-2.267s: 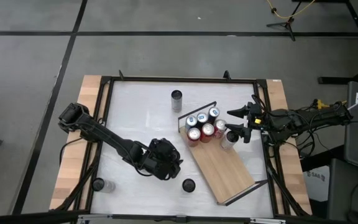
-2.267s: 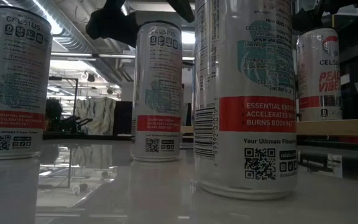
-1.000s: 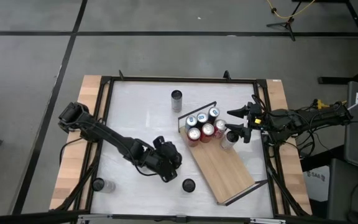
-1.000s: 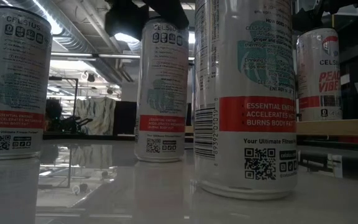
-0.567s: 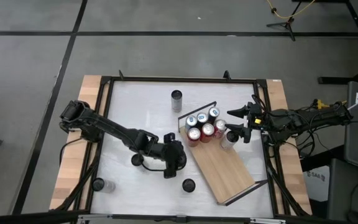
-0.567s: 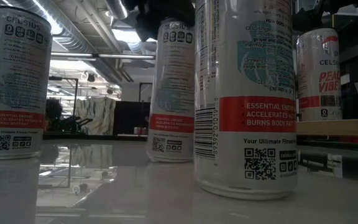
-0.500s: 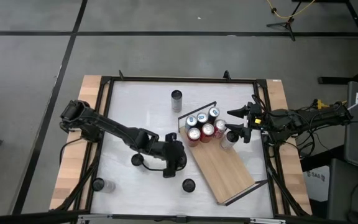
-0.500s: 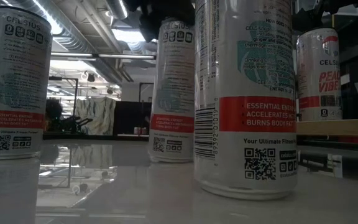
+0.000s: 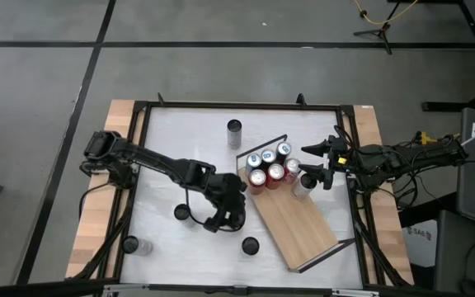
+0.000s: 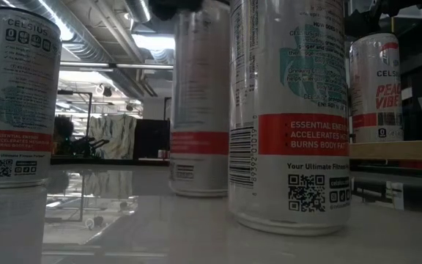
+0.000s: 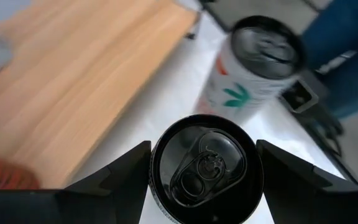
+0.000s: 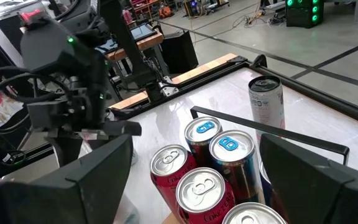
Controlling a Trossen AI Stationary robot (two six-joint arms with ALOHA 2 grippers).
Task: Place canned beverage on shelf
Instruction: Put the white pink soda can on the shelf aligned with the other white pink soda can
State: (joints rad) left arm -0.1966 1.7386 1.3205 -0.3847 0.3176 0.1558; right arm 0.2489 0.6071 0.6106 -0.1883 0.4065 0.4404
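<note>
While the right arm waits, the left fingers clamp a black-topped can beside the shelf.

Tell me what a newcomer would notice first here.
The left tool grips a black-topped can right beside the shelf, the light-wood board lying askew on the white table. A cluster of red and blue cans crowds the shelf's far end, where the right tool hangs open.
</note>
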